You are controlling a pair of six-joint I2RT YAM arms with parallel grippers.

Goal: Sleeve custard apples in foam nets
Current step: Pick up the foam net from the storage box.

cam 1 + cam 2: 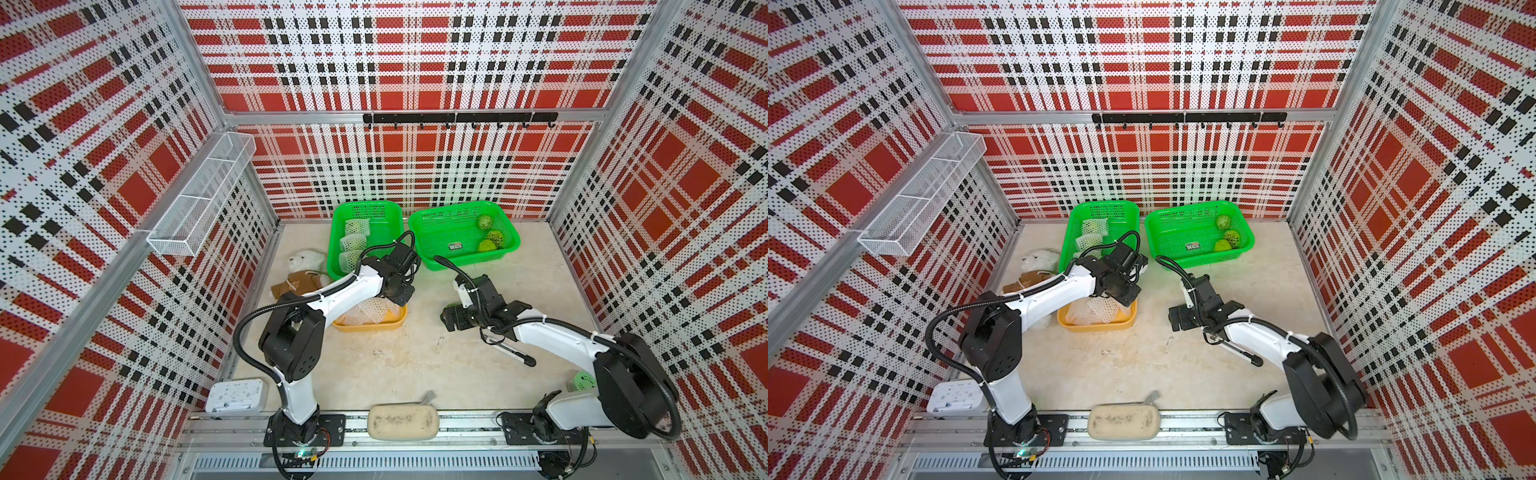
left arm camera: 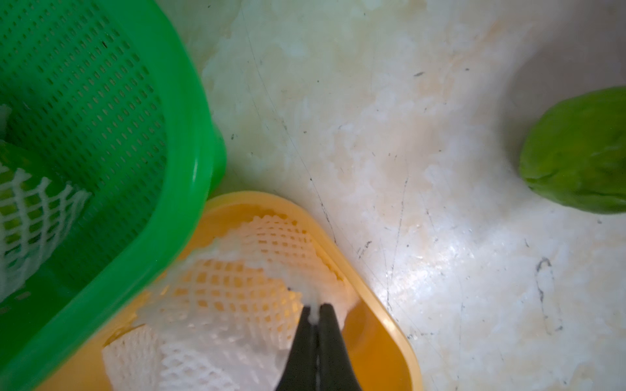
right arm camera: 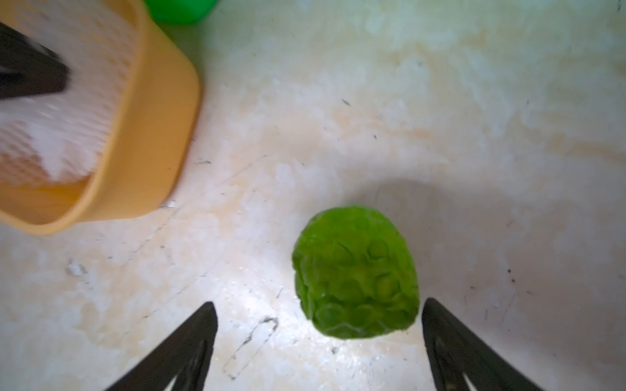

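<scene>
Two black parallel grippers are being shown above a pale, scuffed tabletop (image 1: 415, 365). The left gripper (image 2: 316, 313) is being held over a shallow yellow plastic tray (image 2: 372, 328), with its jaws being pressed together on a pinched fold of a white foam mesh net (image 2: 237, 281). This net is lying in the tray among other nets (image 1: 368, 313). The right gripper (image 3: 318, 303) is being held with its jaws spread wide and nothing is being gripped. A bumpy green custard apple (image 3: 355, 274) is resting on the tabletop between the two fingertips (image 3: 200, 325), nearer one of them; whether it is being touched cannot be told. In the left wrist view this fruit (image 2: 576, 152) is being seen well apart from the tray. Three bare custard apples (image 1: 495, 237) are being kept in a green perforated plastic basket (image 1: 440, 237) near the back wall. Just beside it, three net-sleeved fruits (image 1: 353, 242) are lying in a second green basket (image 1: 386, 224).
</scene>
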